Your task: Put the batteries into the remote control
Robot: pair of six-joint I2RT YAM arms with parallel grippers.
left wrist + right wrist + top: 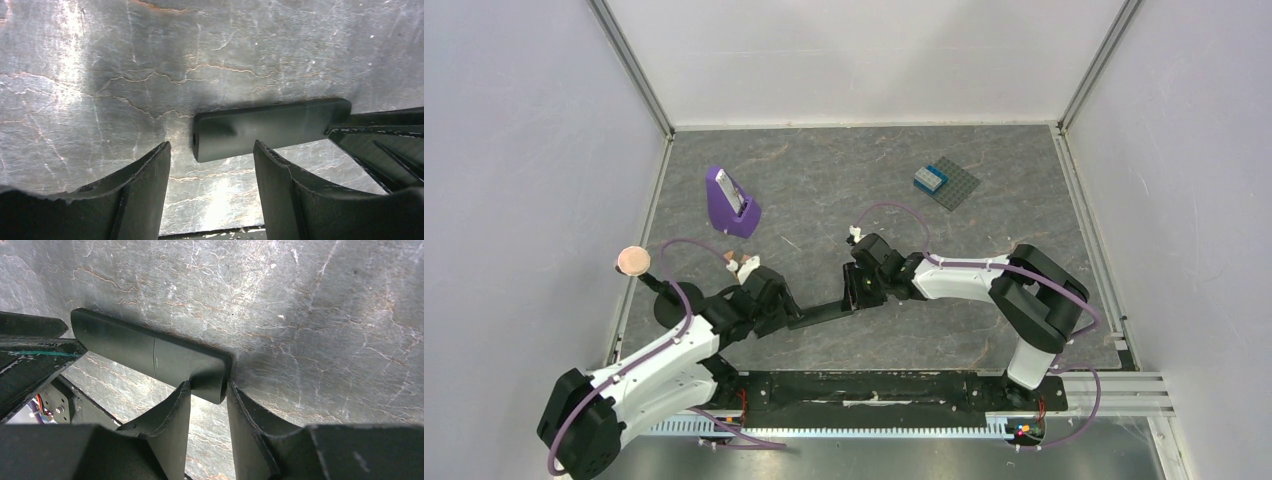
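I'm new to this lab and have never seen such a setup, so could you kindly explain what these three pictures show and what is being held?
The overhead picture looks down on two robot arms bolted at the near edge of a grey table. The other two pictures come from small cameras on each arm's wrist, so you see that arm's own two dark fingers in the foreground.

Between the arms lies the remote control, a slim black bar. The right gripper has its fingers on either side of one end of it and is opening, not clamped on it. The left gripper stands open, its fingers apart and the remote's other end just beyond them, not gripped.

Also on the table: a purple stand and a grey studded plate with a blue brick. I cannot make out any batteries.
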